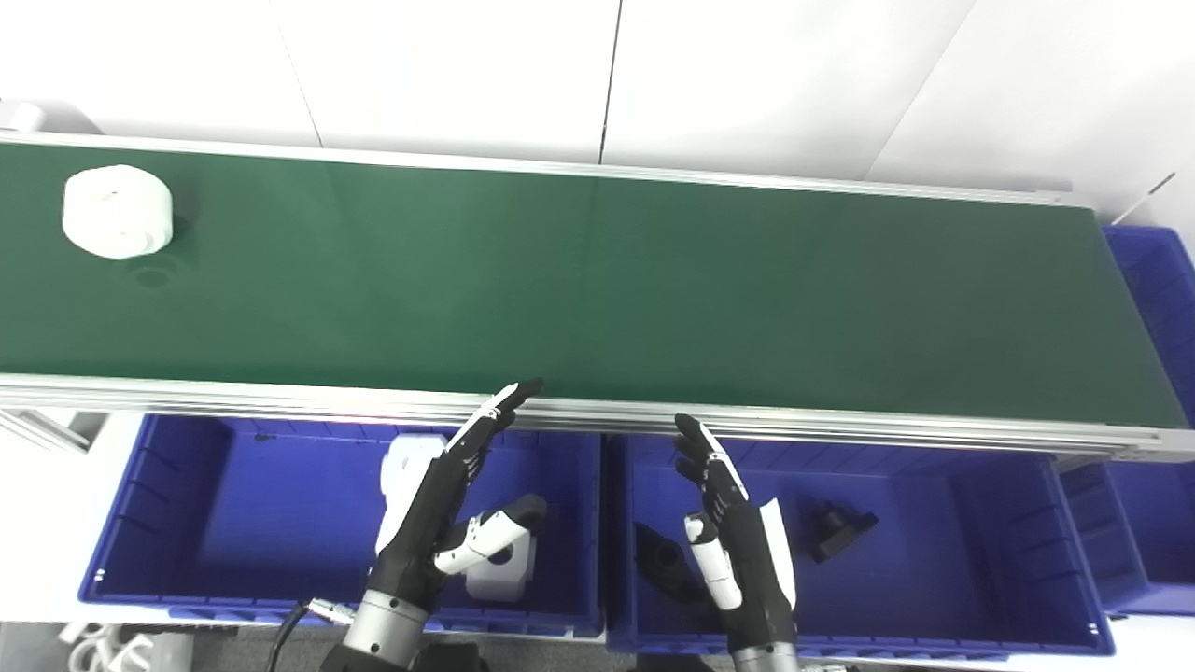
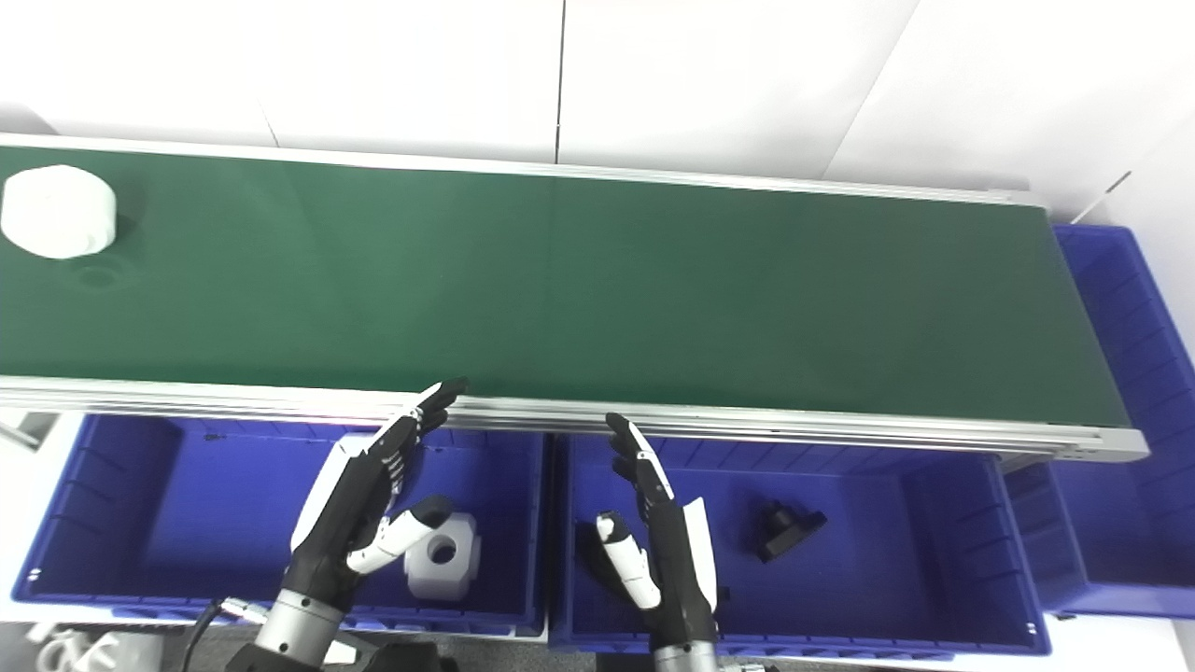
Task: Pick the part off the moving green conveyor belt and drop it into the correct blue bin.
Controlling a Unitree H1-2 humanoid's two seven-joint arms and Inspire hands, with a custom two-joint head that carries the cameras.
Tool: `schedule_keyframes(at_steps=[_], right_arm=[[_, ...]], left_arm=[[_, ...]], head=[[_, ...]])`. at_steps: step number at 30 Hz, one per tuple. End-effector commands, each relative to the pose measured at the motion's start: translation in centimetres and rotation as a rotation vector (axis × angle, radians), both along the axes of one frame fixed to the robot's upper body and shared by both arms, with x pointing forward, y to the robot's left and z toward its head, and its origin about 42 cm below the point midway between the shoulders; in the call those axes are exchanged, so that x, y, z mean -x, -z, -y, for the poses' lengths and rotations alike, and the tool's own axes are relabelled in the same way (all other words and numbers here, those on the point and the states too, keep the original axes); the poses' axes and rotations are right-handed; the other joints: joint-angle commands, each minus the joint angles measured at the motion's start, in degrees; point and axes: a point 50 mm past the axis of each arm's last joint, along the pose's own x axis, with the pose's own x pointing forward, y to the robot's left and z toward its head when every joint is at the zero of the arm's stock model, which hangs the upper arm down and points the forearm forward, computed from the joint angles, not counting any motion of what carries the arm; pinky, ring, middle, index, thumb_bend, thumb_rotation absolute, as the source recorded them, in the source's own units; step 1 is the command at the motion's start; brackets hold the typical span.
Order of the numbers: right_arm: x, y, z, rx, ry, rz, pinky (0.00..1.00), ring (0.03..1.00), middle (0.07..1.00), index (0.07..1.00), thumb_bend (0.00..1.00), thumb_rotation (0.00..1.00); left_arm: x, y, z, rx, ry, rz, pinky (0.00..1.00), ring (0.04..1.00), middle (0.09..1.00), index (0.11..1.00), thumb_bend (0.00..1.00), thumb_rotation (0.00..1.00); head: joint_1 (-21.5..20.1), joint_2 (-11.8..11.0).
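A white round part (image 1: 118,211) lies on the green conveyor belt (image 1: 597,289) at its far left end; it also shows in the right eye view (image 2: 58,223). My left hand (image 1: 446,509) is open and empty, raised over the left blue bin (image 1: 187,523), fingertips at the belt's near rail. My right hand (image 1: 733,541) is open and empty over the middle blue bin (image 1: 980,551). Both hands are far from the white part.
The left bin holds white parts (image 2: 443,557), partly hidden by my left hand. The middle bin holds black parts (image 1: 840,528). A third blue bin (image 1: 1153,280) stands at the belt's right end. An aluminium rail (image 1: 840,425) edges the belt in front.
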Motion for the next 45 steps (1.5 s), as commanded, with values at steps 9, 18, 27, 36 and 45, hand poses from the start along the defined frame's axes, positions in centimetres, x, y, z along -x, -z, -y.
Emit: schedule_keyframes(at_steps=[9,18,27,36,45], right_arm=[[-0.3,-0.2,-0.1,-0.004,-0.011,0.066,0.90,0.935,0.955,0.934,0.83,1.00],[-0.4,0.0,-0.1,0.004,-0.021,0.060,0.90,0.938,0.962,0.939,0.81,1.00],[-0.5,0.1,0.0,-0.005,-0.022,0.056,0.90,0.938,0.962,0.940,0.80,1.00],[-0.5,1.6,0.9,0.015,-0.025,0.009,0.90,0.936,0.963,0.944,0.78,1.00],[-0.9,3.4,1.7,0.002,-0.019,-0.053,0.93,0.950,0.982,0.949,0.85,1.00]], left_arm=[[0.7,0.1,0.8,0.107,-0.005,-0.088,0.91,0.943,0.937,0.879,0.70,0.84],[0.9,1.2,1.2,0.169,0.022,-0.174,0.96,0.977,0.963,0.906,0.78,0.82],[0.8,1.4,1.2,0.166,0.008,-0.176,0.95,0.972,0.961,0.903,0.77,0.82],[0.7,2.7,1.8,0.159,0.016,-0.176,0.95,0.963,0.949,0.904,0.77,0.82],[0.3,4.6,2.7,0.157,0.022,-0.167,0.88,0.923,0.917,0.856,0.77,0.74]], head=[[0.01,0.13],[0.00,0.06],[0.60,-0.65],[6.42,-8.34],[8.52,-14.16]])
